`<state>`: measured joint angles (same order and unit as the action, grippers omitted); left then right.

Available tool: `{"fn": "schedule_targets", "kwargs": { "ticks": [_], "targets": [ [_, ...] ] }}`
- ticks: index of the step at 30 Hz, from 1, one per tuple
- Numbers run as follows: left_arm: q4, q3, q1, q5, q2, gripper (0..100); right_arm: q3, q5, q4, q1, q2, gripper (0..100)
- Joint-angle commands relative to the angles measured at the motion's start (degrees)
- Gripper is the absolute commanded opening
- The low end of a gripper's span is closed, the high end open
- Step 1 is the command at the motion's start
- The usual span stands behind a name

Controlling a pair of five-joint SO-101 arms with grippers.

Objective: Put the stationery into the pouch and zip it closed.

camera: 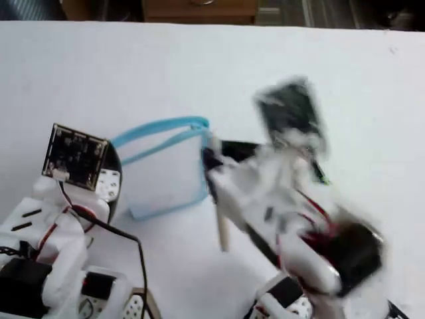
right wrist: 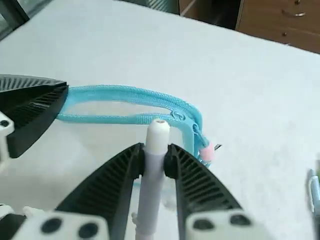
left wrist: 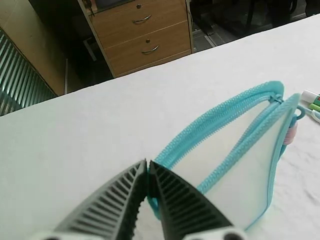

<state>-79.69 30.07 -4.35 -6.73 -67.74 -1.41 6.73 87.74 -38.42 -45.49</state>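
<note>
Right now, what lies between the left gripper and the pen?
Only the pouch, zip open, spans from the left gripper to the pen, seen in the right wrist view.

We see the left end effector [left wrist: 148, 165] clamped on the edge of the pouch [left wrist: 245, 170]; its turquoise zip [left wrist: 220, 120] gapes open on the white bench [left wrist: 75, 135]. Pens [left wrist: 310, 98] lie beside it.

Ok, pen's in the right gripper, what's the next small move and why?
Probably ease the pen forward into the pouch mouth: its tip is right at the unzipped edge, and the left gripper pinches the far end, with the mouth gaping.
</note>
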Motion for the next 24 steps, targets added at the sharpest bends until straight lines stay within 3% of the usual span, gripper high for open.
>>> {"fn": "schedule_targets", "kwargs": {
  "ticks": [1, 6, 10, 14, 24],
  "targets": [
    [-1.32, 0.53, -0.75, -0.35, 0.22, 2, 1.93, 0.62, -16.92, 1.98, 1.01, 1.7],
    [-1.14, 0.53, -0.75, -0.35, 0.22, 2, 5.01, 0.26, -45.58, 3.82, 1.27, 1.7],
    [-1.14, 0.53, -0.75, -0.35, 0.22, 2, 7.38, 0.62, -56.48, 3.74, 1.10, 1.7],
    [-1.05, 0.53, -0.75, -0.35, 0.22, 2, 7.82, 0.70, -61.49, 3.30, 1.45, 1.7],
    [-1.14, 0.53, -0.75, -0.35, 0.40, 2, 23.47, 0.35, -61.41, 0.92, 1.80, 1.7]
  ]
}}
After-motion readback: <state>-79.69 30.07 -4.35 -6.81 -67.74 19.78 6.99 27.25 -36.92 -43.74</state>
